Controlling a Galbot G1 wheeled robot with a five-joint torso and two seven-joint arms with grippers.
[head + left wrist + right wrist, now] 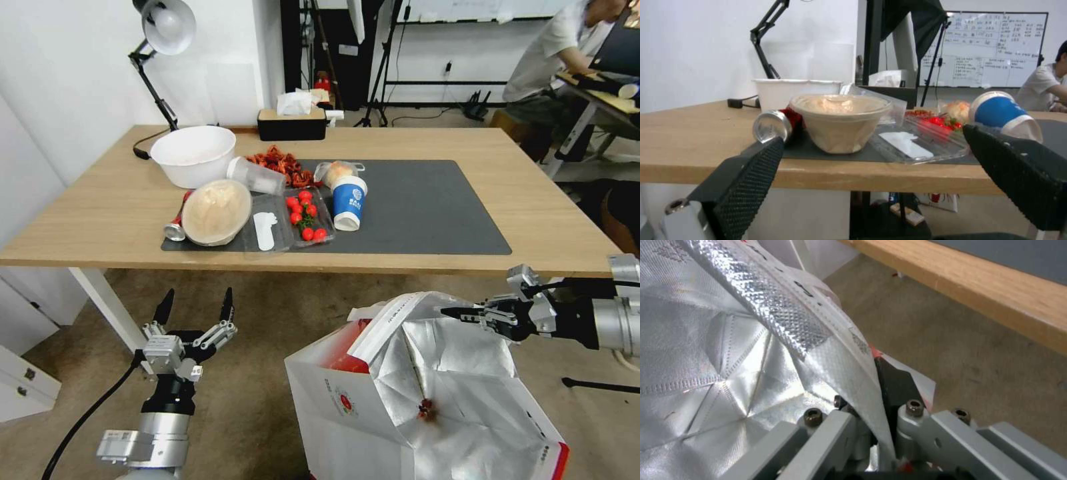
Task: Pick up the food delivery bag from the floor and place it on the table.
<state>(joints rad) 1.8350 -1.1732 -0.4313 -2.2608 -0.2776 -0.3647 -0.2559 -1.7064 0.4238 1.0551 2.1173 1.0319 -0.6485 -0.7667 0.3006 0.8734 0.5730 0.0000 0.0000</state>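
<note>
Half the job looks done from where I stand: the right gripper (460,311) is clenched on the top rim of the food delivery bag (373,407), its fingers pinching a fold of white paper and foil, as the right wrist view shows up close. The bag hangs or stands just in front of the table's (120,200) near edge, below the level of the top, toward its right half; I judge it lifted, though its base is cut off and I cannot tell whether it clears the floor. Raising it above the edge and setting it down is what remains. The left gripper (195,308) waits spread open and empty, below the near edge toward the left corner. On the dark mat (427,207) the left part is crowded with a blue cup (349,202), tomatoes (305,215) and a lidded bowl (216,211), while its right part is bare. The bag's contents are hard to make out.
</note>
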